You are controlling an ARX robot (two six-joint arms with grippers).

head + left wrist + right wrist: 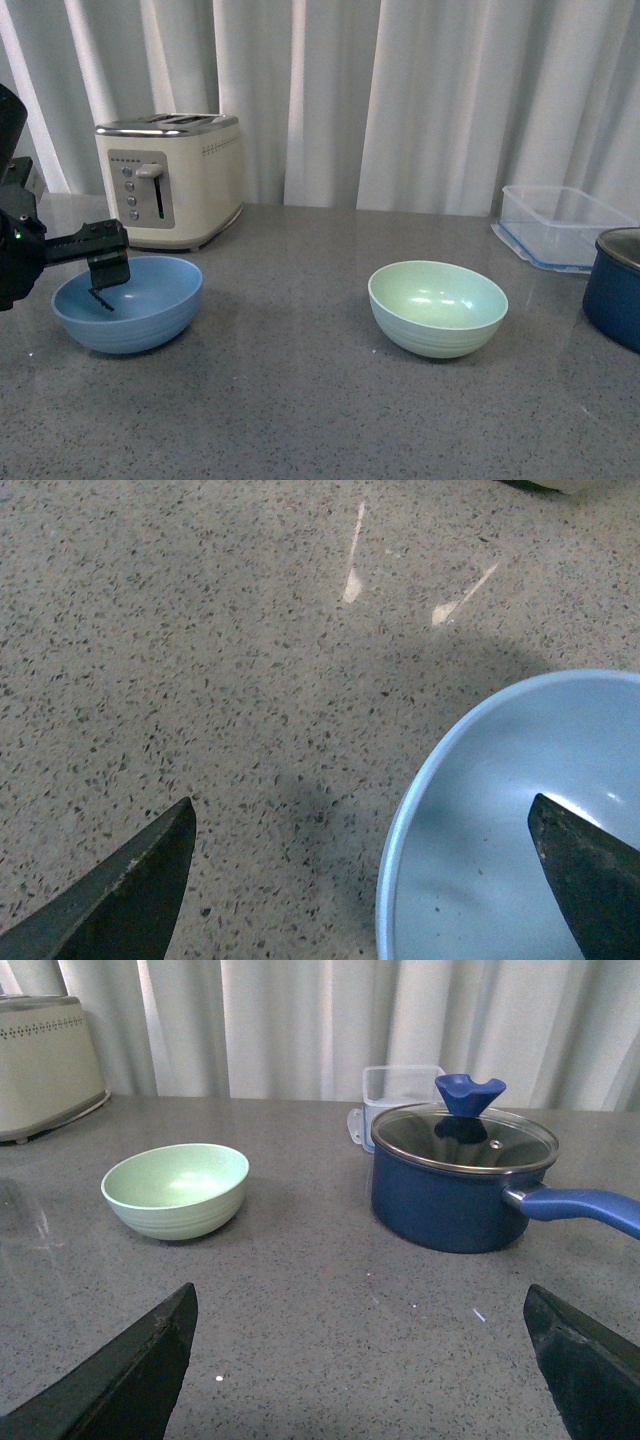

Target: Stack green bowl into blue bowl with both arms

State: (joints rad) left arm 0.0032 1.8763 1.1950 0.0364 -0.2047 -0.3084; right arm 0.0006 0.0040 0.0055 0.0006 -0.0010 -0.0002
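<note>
Grey speckled countertop (300, 400), white curtains (400, 100) behind; left gripper (103, 296) spread over blue bowl (140, 322) rim; right gripper (360, 1305) spread.

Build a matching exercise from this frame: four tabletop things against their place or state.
1 blue bowl
2 green bowl
3 toaster
4 navy pot

A lidded, far right
B left gripper straddles its rim
C empty, no gripper near it
D back left, by the curtain

Pairs: 1-B, 2-C, 3-D, 4-A.
</note>
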